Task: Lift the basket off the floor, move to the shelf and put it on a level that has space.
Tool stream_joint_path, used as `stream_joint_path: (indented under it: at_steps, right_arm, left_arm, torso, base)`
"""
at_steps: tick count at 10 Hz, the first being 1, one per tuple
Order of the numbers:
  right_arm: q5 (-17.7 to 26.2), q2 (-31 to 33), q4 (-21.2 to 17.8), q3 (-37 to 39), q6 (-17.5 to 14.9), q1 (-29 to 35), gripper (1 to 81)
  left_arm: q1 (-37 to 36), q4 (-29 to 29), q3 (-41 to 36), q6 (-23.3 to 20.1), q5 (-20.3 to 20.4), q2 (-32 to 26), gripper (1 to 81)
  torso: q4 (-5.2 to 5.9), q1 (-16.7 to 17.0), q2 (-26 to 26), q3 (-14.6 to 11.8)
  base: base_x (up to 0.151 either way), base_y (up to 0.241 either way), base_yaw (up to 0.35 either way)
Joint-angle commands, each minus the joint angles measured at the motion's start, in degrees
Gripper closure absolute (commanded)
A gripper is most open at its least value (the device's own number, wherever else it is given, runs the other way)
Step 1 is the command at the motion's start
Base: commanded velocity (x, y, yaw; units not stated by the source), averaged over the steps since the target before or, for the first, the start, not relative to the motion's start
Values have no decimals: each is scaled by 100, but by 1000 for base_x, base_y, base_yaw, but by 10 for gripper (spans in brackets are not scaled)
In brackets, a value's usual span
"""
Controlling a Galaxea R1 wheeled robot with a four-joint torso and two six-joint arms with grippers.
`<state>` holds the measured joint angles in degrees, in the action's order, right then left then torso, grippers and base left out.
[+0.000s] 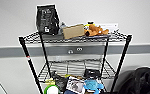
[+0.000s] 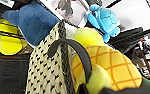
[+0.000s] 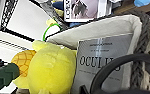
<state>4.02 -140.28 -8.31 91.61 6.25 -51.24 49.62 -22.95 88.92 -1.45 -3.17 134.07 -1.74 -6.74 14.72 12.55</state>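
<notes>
The shelf point(image 1: 76, 40) stands against a pale wall, a tall black wire rack on thin posts. Its top tier carries a black bag point(image 1: 47, 19), a brown carton box point(image 1: 74, 31) and an orange plush toy point(image 1: 96, 30). The level point(image 1: 71, 67) second from the top is mostly bare grid, with a small black item point(image 1: 92, 73) toward one side. Below it the tier is crowded: a blue turtle plush point(image 1: 93, 85), a printed card point(image 1: 75, 85) and a green-rimmed object point(image 1: 51, 89).

The basket point(image 2: 47, 72) is up close to those lower tiers, cream weave flecked with black, a dark braided edge, a pale liner rim point(image 3: 96, 27) and a dark arched handle point(image 2: 76, 53). Inside sit a yellow plush point(image 3: 52, 68), a pineapple toy point(image 2: 116, 67) and a grey Oculus box point(image 3: 101, 60).

From either wrist view I cannot tell how either end effector is set or what it touches
</notes>
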Motion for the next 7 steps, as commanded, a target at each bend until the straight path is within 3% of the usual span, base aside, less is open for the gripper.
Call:
stream_joint_path:
  at_steps: [1,7]
  right_arm:
    - [28,251,-153,-909,25,969,811]
    - [99,744,-478,-1779,34,1575,811]
  left_arm:
    - [-1019,-157,-840,75,-79,-293,811]
    - [-1528,-183,-1885,118,-61,-943,811]
  torso:
    - [0,0,0,0]
    - [0,0,0,0]
  base:
    - [0,0,0]
    - [0,0,0]
